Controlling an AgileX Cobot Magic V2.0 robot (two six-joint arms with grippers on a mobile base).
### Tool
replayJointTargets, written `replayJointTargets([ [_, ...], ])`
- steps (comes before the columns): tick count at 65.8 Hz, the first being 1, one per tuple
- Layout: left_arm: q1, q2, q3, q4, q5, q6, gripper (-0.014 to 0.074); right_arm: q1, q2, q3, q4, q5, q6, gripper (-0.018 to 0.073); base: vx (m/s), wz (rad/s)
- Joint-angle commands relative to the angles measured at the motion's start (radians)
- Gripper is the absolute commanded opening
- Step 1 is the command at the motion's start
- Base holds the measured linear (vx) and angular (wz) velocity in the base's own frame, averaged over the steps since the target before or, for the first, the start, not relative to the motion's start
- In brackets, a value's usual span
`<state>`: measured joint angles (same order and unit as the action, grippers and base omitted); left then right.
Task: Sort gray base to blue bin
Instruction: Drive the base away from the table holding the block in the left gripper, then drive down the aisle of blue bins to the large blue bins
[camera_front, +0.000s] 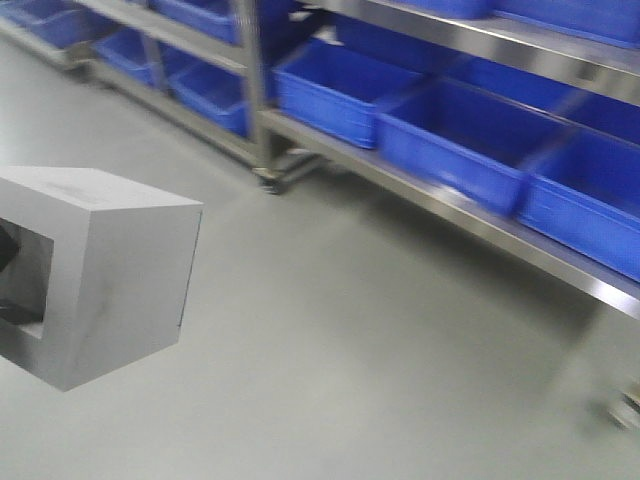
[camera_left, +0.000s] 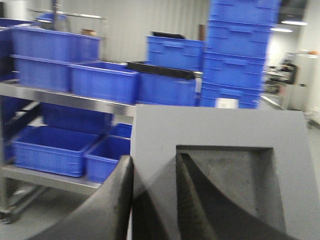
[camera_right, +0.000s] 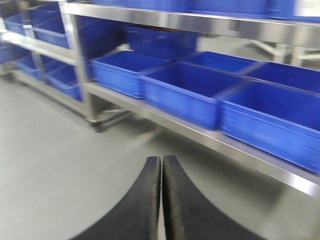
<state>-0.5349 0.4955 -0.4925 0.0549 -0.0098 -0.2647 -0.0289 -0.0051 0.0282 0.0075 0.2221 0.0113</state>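
The gray base (camera_front: 110, 270) hangs in the air at the left of the front view, its recessed window facing left. In the left wrist view the gray base (camera_left: 220, 130) fills the lower right. My left gripper (camera_left: 154, 158) is shut on the base's wall, with one finger (camera_left: 112, 200) outside and the other inside the window. Several blue bins stand on a steel rack to the right; a row of blue bins (camera_front: 455, 145) sits on the low shelf, and several of them show in the right wrist view. My right gripper (camera_right: 161, 159) is shut and holds nothing, above the floor.
A steel rack (camera_front: 440, 200) on castors runs from the far left to the right edge, its low shelf lined with open blue crates. More crates are stacked tall (camera_left: 240, 50) in the left wrist view. Grey floor (camera_front: 350, 360) lies between me and the rack.
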Motion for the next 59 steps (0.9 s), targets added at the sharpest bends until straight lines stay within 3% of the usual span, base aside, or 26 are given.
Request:
replayJointTargets([
  [1,-0.002,0.001,-0.031,-0.004,-0.111,-0.01,-0.0007,-0.003,0.018,0.002,-0.008,-0.072,-0.011,-0.0005,0.28,0.82],
  [32,-0.002,0.001,-0.031,-0.004,-0.111,-0.01,-0.0007,-0.003,0.018,0.002,-0.008,-0.072,-0.011,-0.0005,0.29,0.7],
  [59,-0.002,0.001,-0.031,-0.004,-0.111,-0.01,-0.0007,-0.003,0.018,0.002,-0.008,-0.072,-0.011,-0.0005,0.38,0.32],
])
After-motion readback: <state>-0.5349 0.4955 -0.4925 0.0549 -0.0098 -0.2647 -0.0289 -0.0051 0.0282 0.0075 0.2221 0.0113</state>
